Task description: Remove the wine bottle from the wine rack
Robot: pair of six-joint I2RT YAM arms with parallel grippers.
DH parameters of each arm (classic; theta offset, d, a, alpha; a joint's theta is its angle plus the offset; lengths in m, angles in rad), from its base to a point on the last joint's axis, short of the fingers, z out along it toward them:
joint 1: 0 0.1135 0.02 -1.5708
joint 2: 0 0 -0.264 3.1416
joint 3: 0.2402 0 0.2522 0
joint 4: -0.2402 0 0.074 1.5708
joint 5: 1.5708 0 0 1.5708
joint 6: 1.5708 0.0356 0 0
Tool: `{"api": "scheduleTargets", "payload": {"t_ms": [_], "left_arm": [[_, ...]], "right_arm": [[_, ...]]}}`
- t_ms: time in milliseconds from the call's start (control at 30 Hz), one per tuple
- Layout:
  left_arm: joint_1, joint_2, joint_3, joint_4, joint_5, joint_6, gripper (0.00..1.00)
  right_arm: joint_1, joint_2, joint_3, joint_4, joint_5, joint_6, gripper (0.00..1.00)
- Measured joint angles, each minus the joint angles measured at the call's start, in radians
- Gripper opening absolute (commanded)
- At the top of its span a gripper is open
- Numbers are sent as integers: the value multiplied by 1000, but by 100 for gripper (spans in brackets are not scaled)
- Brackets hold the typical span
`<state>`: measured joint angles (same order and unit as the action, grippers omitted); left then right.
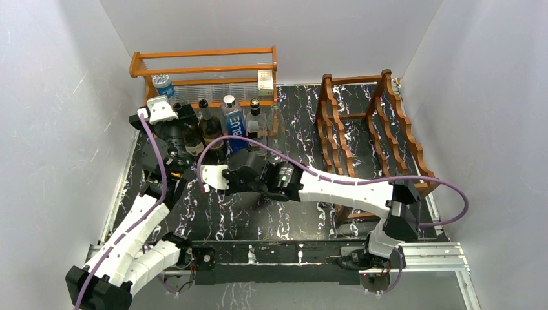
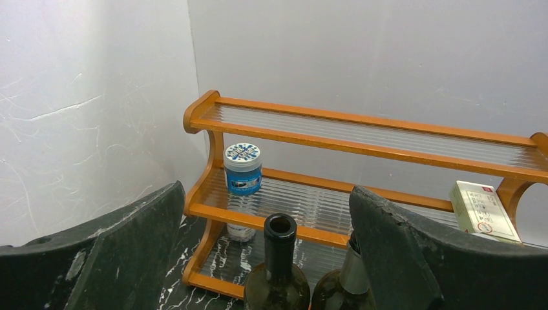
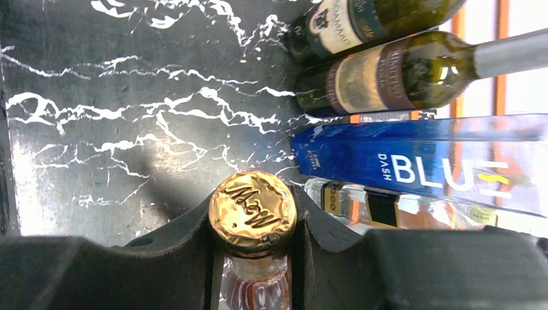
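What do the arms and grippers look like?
Both arms have white shells with black joints. A purple cable runs along the left arm, and another along the right arm. The gripper fingers are thick, matte black, curved and scuffed.

Left pincer (image 2: 265, 194) gapes wide — right pincer (image 3: 253, 210) clamped tight, arm stretched leftward.
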<state>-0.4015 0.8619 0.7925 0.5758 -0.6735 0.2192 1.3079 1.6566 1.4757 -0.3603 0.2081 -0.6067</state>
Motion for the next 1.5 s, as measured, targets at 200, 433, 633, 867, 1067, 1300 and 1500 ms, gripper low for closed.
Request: {"api": "scheduleTargets", "payload": {"t_ms": [200, 433, 633, 867, 1067, 1300, 1500], "left_arm": [[0, 0, 0, 0, 0, 1, 98], [0, 0, 0, 0, 0, 1, 98], [0, 0, 0, 0, 0, 1, 98], [0, 0, 0, 0, 0, 5, 98], [0, 0, 0, 2, 0, 7, 98], [0, 0, 0, 8, 0, 9, 98], [0, 0, 0, 12, 0, 10, 98]], "right_arm": [[-34, -62, -47, 86, -35, 47, 0], [-163, -132, -113, 207, -158, 161, 0], [-233, -130, -110, 241, -228, 214, 0], [-274, -101, -73, 256, -306, 235, 0], [-307, -58, -31, 275, -352, 255, 0], [-349, -13, -11, 359, -397, 307, 0], [-378, 11, -11, 430, -425, 361, 0]]}}
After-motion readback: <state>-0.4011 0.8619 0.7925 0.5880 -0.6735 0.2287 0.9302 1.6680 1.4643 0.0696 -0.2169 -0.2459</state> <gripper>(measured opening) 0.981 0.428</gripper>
